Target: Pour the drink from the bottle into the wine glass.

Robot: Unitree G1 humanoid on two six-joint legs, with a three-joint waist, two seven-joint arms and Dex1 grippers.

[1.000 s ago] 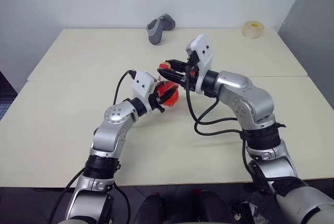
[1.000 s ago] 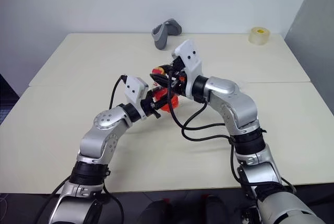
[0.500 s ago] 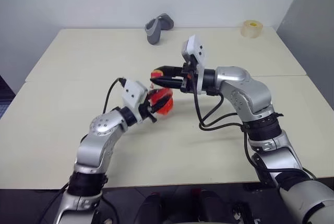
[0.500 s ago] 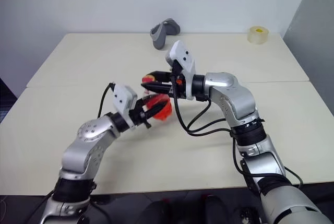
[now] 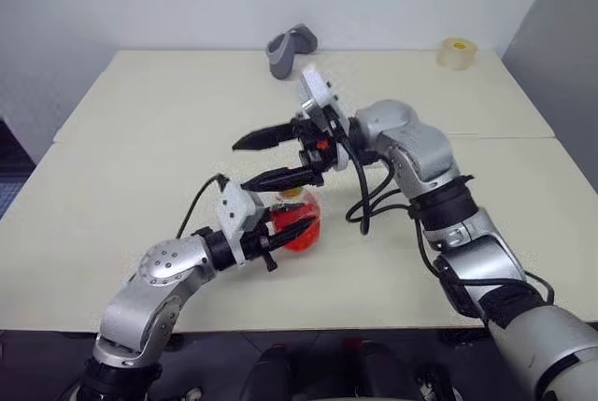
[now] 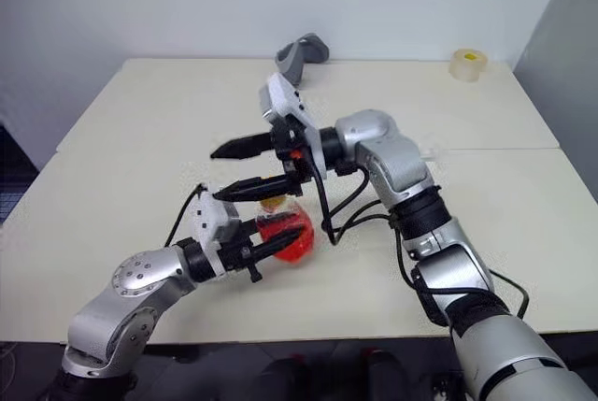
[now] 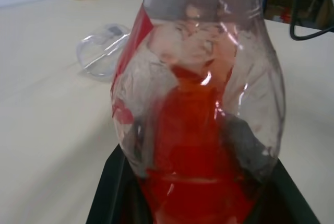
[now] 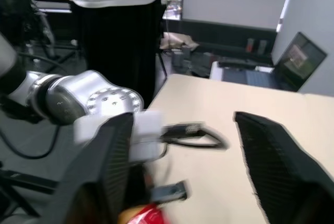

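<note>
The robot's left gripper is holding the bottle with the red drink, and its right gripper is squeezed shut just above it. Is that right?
Almost. The left gripper does hold the bottle of red drink, but the right gripper above it is not shut. The left eye view shows its two black fingers spread wide apart with nothing between them.

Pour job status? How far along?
Done: the left hand grips the bottle, with the red drink all inside. In hand: the right hand hangs open just above the neck, and the yellow cap looks to be on. Left: uncap and pour; the glass shows no red and seems to lie on its side.
</note>
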